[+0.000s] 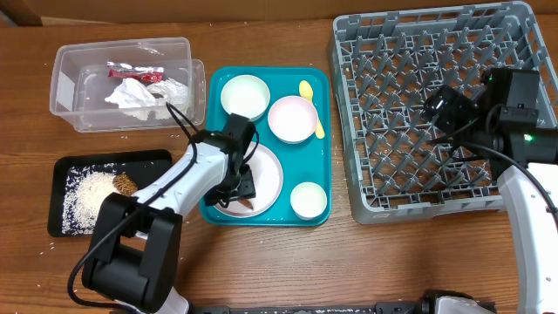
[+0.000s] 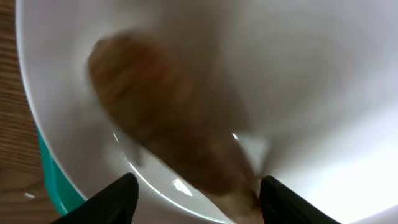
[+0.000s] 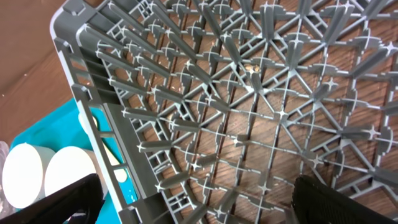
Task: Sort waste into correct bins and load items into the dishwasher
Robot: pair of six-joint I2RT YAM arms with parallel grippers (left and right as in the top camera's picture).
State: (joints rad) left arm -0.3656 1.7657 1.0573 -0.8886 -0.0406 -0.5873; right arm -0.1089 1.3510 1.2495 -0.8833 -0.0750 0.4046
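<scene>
Elbow bent, the left gripper [image 1: 247, 180] pointed straight down over the plate [image 1: 272, 167] on the teal tray [image 1: 305, 161], fingers partly apart astride one brown food piece [image 2: 161, 106]; whether they touched it could not be told. Right of the tray, the right gripper [image 1: 443, 109] hung wide open and empty above the dish rack [image 1: 410, 166]. The tray carried one plate, two bowls [image 1: 244, 94], one cup [image 1: 308, 199] and one yellow spoon [image 1: 309, 100].
</scene>
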